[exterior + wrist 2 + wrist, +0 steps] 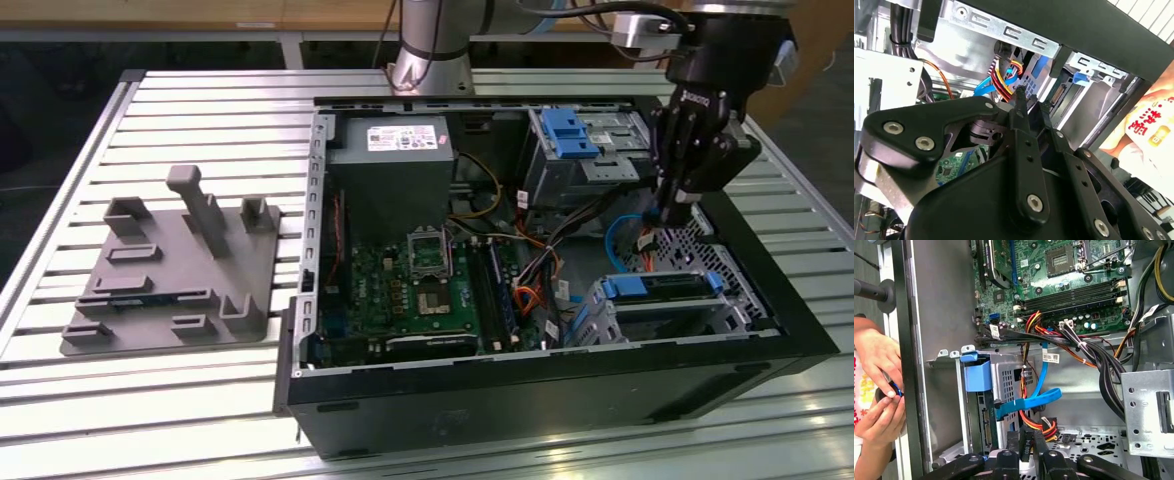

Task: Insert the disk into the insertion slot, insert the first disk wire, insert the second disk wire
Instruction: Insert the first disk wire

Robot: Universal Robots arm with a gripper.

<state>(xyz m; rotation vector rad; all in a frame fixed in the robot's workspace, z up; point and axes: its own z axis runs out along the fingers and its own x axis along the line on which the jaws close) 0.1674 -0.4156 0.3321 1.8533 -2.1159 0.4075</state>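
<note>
Sitting in the insertion slot (731, 312) at the exterior view's lower right, the disk (663, 287) looks inserted; the gripper (663, 220), just above, is clamped on a black wire plug (1025, 444); wiring appears unfinished.

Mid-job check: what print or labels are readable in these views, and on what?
Nothing reads reliably.
Power supply label: too small.
White tag on the black cable bundle: too small.
Red characters on printed white material, second wrist view: blurred.
</note>
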